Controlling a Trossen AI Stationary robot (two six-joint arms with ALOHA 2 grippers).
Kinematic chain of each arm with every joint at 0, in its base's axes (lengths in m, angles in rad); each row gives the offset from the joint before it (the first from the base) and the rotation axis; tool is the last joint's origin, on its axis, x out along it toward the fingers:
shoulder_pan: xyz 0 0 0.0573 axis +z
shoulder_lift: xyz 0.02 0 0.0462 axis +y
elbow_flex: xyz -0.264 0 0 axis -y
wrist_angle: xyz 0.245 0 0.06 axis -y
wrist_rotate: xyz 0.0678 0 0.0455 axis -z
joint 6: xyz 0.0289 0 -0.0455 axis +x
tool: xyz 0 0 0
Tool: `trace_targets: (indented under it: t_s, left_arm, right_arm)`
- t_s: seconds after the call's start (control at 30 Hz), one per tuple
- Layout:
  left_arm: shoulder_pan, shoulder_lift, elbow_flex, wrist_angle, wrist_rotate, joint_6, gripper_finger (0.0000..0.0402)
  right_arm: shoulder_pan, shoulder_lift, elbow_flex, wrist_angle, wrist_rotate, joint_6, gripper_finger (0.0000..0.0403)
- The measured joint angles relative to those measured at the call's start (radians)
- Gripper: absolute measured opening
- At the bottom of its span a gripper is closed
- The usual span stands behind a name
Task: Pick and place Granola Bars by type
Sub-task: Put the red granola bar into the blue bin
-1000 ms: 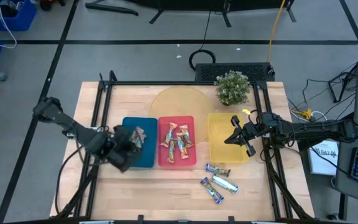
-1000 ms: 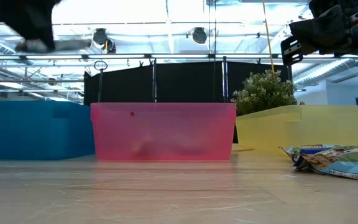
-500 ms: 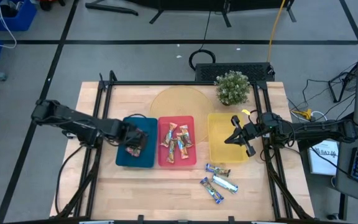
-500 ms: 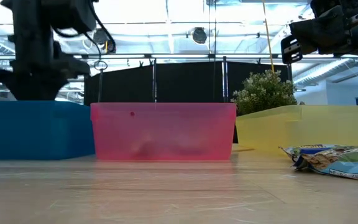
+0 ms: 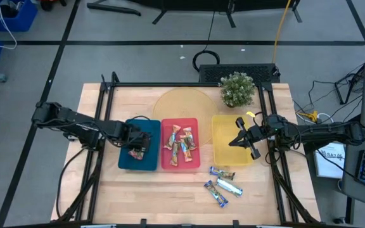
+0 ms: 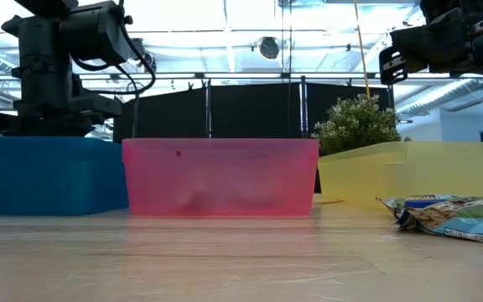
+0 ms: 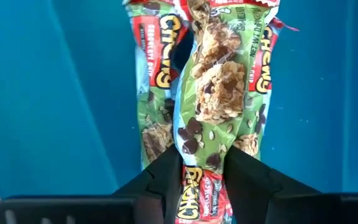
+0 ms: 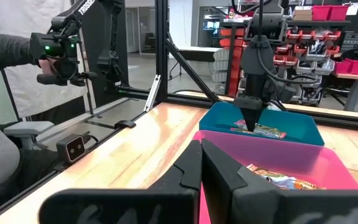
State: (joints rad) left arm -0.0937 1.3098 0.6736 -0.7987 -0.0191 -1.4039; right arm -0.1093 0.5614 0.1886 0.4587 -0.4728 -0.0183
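My left gripper (image 5: 136, 145) points down into the blue tray (image 5: 146, 162), opening around a red-green granola bar (image 7: 219, 87). A second red-green bar (image 7: 156, 81) lies on the tray floor beside and partly under it. The red tray (image 5: 195, 163) holds several orange-gold bars (image 5: 180, 144). Three blue-silver bars (image 5: 224, 185) lie on the table near the front edge. My right gripper (image 5: 241, 140) hovers shut over the yellow tray (image 5: 224, 155), holding nothing. My left gripper has the red end (image 7: 201, 190) of the red-green bar's wrapper between its two fingers (image 7: 165, 180). The fingers come from above, pointing down. The bar stretches away from them along the tray floor, its far end overlapping the second bar.
A potted plant (image 5: 236, 88) and a round yellowish mat (image 5: 182, 104) sit at the table's back. Black frame rails (image 5: 106, 101) run along both sides. Beyond the front rail a person's hand holds a device (image 8: 58, 53).
My left gripper has come down from high above the blue tray's near left corner into the tray, swinging a little toward the right and far side and turning its wrist, carrying the red-green bar with it. The bar now lies down in the tray.
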Motion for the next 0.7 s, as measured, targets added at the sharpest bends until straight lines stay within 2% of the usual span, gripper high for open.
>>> trace_targets:
  t_s: [0.37,0.6,0.7]
  left_arm:
    - [-0.02,0.0,0.003,0.044,-0.021,0.044,0.0212]
    - [0.003,-0.012,0.004,0.043,0.055,0.093,0.0265]
    - [0.011,-0.051,0.004,0.031,0.05,0.093,0.028]
  right_arm:
    - [0.0,0.0,0.0,0.0,0.0,0.029,0.0]
    - [0.0,0.0,0.0,0.0,0.0,0.025,0.0]
    - [0.0,0.0,0.0,0.0,0.0,0.025,0.0]
